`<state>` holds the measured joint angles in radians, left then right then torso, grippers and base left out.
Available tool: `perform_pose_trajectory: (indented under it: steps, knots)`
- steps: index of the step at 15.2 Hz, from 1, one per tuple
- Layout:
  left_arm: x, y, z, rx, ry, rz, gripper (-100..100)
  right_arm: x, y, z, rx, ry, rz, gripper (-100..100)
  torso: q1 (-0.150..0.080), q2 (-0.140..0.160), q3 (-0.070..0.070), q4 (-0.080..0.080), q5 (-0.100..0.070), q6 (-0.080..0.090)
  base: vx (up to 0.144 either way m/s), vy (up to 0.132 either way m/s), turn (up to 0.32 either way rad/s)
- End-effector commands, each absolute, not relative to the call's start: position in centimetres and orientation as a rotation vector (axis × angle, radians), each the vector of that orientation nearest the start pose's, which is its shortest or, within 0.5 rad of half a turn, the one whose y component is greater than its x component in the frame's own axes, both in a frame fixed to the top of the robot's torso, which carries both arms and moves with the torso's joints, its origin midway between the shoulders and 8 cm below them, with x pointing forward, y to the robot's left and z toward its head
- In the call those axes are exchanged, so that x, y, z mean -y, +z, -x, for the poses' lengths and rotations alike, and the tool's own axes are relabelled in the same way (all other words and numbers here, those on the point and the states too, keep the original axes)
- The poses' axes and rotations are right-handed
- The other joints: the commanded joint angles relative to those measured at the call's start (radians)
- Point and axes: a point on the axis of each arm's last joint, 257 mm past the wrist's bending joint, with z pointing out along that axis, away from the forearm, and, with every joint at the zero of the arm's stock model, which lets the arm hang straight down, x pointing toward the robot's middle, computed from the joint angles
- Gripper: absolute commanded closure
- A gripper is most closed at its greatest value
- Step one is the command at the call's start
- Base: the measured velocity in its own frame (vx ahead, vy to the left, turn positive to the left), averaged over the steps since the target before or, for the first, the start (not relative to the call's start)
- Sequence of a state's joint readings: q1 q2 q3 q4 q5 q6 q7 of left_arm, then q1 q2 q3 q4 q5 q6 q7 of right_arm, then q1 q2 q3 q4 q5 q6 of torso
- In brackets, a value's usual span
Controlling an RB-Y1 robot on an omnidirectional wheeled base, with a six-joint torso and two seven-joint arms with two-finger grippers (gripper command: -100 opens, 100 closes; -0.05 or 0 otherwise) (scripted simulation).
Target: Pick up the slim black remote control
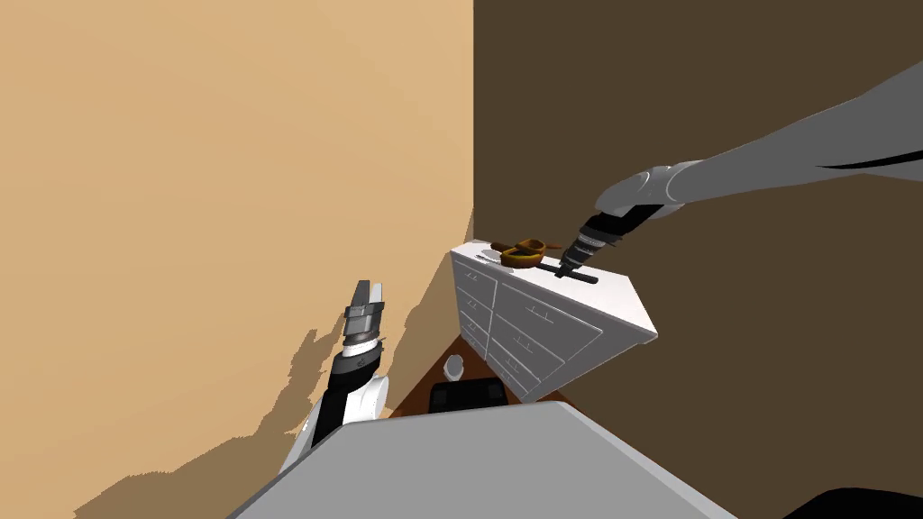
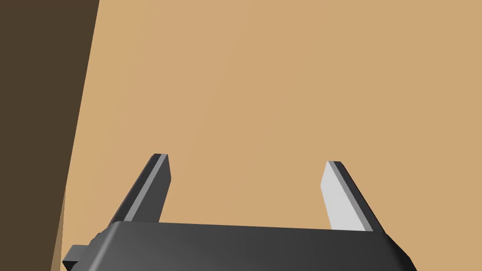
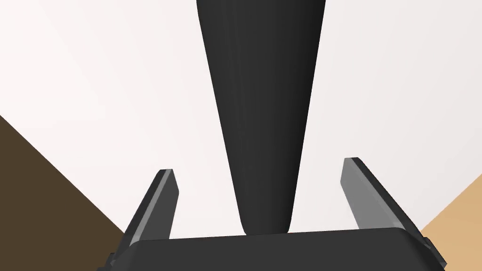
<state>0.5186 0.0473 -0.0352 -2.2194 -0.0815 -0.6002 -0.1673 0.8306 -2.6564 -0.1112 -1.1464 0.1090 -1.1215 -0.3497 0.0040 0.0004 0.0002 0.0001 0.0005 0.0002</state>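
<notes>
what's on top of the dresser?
On the dresser: a black remote lying flat between the fingers of the open right hand, and a brown bowl beside it. The bowl's contents are too small to tell; the hand covers the remote's near end.

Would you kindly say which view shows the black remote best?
The right wrist view: the remote lies large inside the open right gripper. The head view shows it small on the white dresser. The left wrist view faces away.
</notes>
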Motion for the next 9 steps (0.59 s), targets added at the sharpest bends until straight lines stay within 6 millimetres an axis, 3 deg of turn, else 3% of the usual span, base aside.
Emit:
perform_pose_trajectory:
  steps: [1,2,6,8,9]
  knots:
    - [-25.3,0.8,-34.0,-0.720,-1.138,0.488,0,44.6,-5.8,-43.8,-2.712,0.089,1.037,-100,0.000,0.000,0.000,0.000,0.000,0.000,-0.005,0.014,0.016]
    - [-25.3,0.8,-34.0,-0.720,-1.138,0.488,0,44.7,-5.9,-43.8,-2.711,0.087,1.036,100,0.000,0.001,0.000,0.000,0.000,0.000,0.000,0.005,0.000]
    - [-25.3,0.8,-34.0,-0.720,-1.138,0.488,0,44.7,-5.9,-43.8,-2.711,0.088,1.038,100,-0.002,0.001,0.001,0.000,0.000,0.000,0.000,0.000,0.000]
    - [-25.3,0.8,-34.0,-0.720,-1.138,0.488,0,43.6,-4.3,-44.2,-2.709,0.084,1.055,100,-0.002,0.001,0.001,0.002,0.001,0.001,-0.002,-0.021,-0.094]
    - [-25.3,0.8,-34.0,-0.720,-1.138,0.488,0,44.0,-5.0,-44.1,-2.708,0.083,1.051,100,-0.002,0.002,0.002,0.002,0.001,0.001,0.003,-0.019,-0.028]
